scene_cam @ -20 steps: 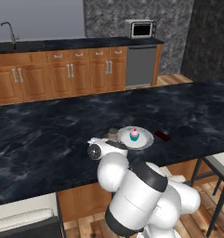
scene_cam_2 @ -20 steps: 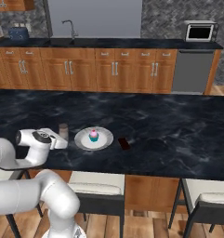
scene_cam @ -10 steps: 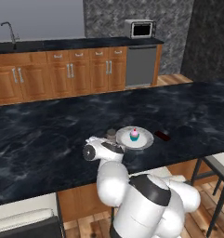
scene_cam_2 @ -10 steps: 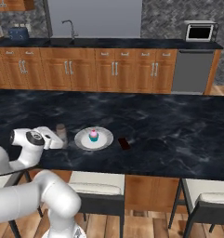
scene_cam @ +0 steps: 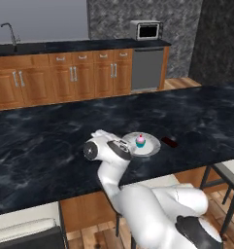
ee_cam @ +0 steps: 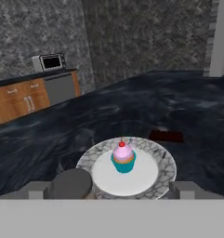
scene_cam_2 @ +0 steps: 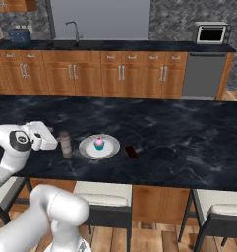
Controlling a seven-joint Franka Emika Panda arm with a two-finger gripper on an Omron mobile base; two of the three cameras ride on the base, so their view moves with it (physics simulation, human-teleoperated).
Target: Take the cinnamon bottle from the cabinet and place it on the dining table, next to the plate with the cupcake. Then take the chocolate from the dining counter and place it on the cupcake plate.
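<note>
Black marble dining table [scene_cam_2: 189,142], wooden kitchen cabinets [scene_cam_2: 120,74]

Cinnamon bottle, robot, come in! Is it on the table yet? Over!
Gripper open, just behind the cinnamon bottle. Bottle upright on the dining table, beside the plate with the cupcake. Chocolate waiting past the plate, path clear.

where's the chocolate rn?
The chocolate lies flat on the dining table, just right of the plate in the right base view.

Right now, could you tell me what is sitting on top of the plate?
Only the cupcake sits on the plate; the plate's centre beneath it is hidden. The chocolate lies beside it on the dining table.
</note>
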